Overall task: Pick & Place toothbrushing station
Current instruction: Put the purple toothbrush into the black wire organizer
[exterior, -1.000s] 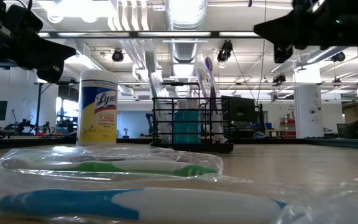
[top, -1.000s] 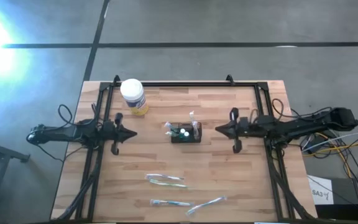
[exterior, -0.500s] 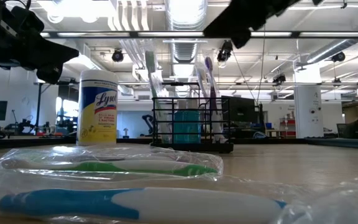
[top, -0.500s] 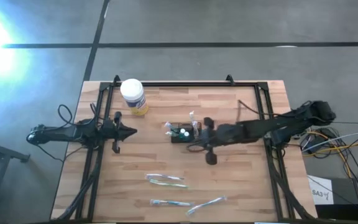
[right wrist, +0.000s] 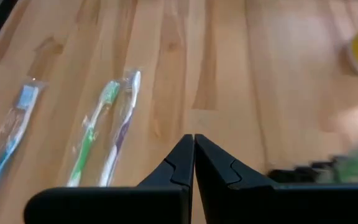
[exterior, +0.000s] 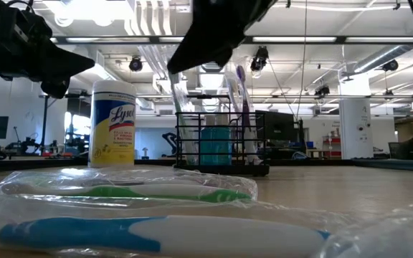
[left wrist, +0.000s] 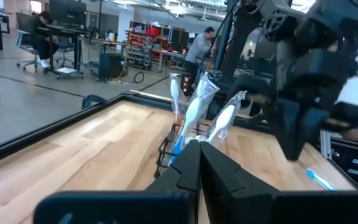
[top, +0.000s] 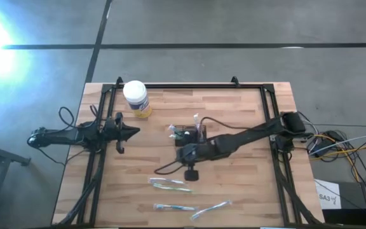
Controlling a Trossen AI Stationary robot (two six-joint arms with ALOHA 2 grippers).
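My right tool [top: 184, 152]: fingers together, holding nothing, hovering over the counter [top: 246, 184], just beside the toothbrushing station [top: 190, 135]. The station stands upright mid-counter, just behind and to one side of this tool, its long axis crosswise. Wrapped toothbrushes [right wrist: 98, 134] lie ahead. My left tool [top: 132, 133]: closed, waiting, farther from the station.

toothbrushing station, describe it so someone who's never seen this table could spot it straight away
On the wooden table, look near the middle, just beside the right tool. There stands the toothbrushing station, a small black wire-mesh caddy with wrapped toothbrushes upright in it. Unlike the round white-lidded jar with the yellow label, it is boxy and see-through.
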